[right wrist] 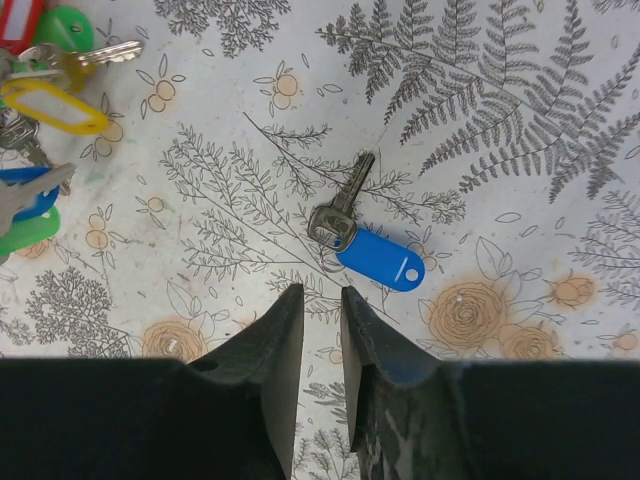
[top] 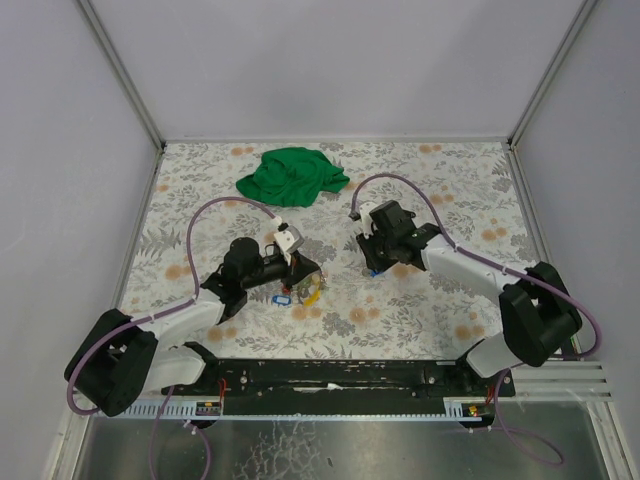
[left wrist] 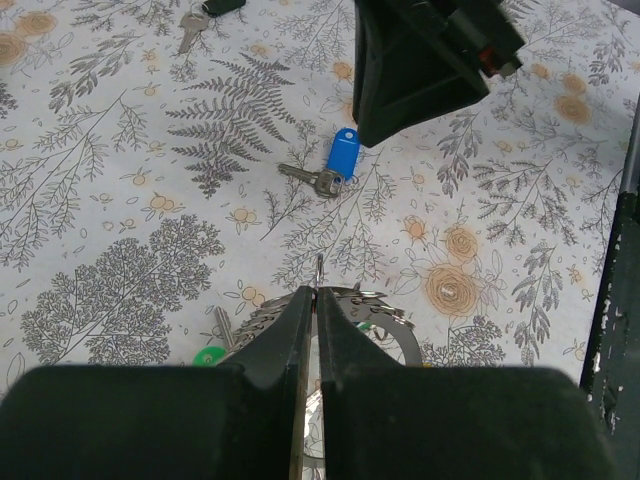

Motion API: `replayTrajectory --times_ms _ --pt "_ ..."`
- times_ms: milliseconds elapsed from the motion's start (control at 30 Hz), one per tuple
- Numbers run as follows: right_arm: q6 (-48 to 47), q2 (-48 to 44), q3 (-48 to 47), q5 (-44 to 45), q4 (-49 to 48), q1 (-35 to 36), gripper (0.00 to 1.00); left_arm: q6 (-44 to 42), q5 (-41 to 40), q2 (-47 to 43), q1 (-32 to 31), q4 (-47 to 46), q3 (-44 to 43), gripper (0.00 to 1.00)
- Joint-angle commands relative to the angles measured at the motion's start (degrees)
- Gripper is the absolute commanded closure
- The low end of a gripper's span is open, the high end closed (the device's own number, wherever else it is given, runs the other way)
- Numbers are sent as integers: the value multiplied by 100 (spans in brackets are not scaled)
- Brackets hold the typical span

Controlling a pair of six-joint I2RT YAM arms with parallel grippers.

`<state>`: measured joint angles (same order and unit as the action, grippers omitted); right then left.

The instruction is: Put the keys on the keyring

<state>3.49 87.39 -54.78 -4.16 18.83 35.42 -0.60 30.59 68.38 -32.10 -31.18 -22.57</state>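
Note:
My left gripper (top: 303, 270) is shut on the thin wire of the keyring (left wrist: 318, 270), low over the table. Several keys hang under it: a green head (left wrist: 209, 356) shows beside the fingers, and the bunch with red, green, yellow and blue tags shows at the top left of the right wrist view (right wrist: 45, 95). A loose key with a blue tag (right wrist: 375, 255) lies flat on the table, also in the left wrist view (left wrist: 340, 158). My right gripper (right wrist: 321, 292) is just short of it, jaws a little apart and empty (top: 373, 262).
A green cloth (top: 292, 176) lies crumpled at the back of the floral table. Another key with a dark tag (left wrist: 195, 20) lies beyond the blue one. The table's dark front rail (left wrist: 620, 300) runs on the right of the left wrist view.

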Motion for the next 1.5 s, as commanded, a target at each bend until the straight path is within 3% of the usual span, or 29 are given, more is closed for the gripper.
replayTrajectory --times_ms 0,267,833,967,1200,1467 --pt "-606 -196 -79 448 312 154 70 87 -220 -96 19 -215 -7 100" --pt "-1208 344 -81 576 115 545 64 233 -778 -84 19 -134 -17 100" --pt "-1537 1090 -296 751 -119 697 68 249 -848 -53 19 -46 -59 100" --pt "-1520 1153 -273 919 -227 703 74 237 -824 -62 19 -52 -63 100" --pt "-1433 725 -136 960 -161 703 99 235 -792 -86 19 -29 -71 100" --pt "-1055 -304 579 167 -837 703 100 233 -768 -162 19 -46 -32 100"
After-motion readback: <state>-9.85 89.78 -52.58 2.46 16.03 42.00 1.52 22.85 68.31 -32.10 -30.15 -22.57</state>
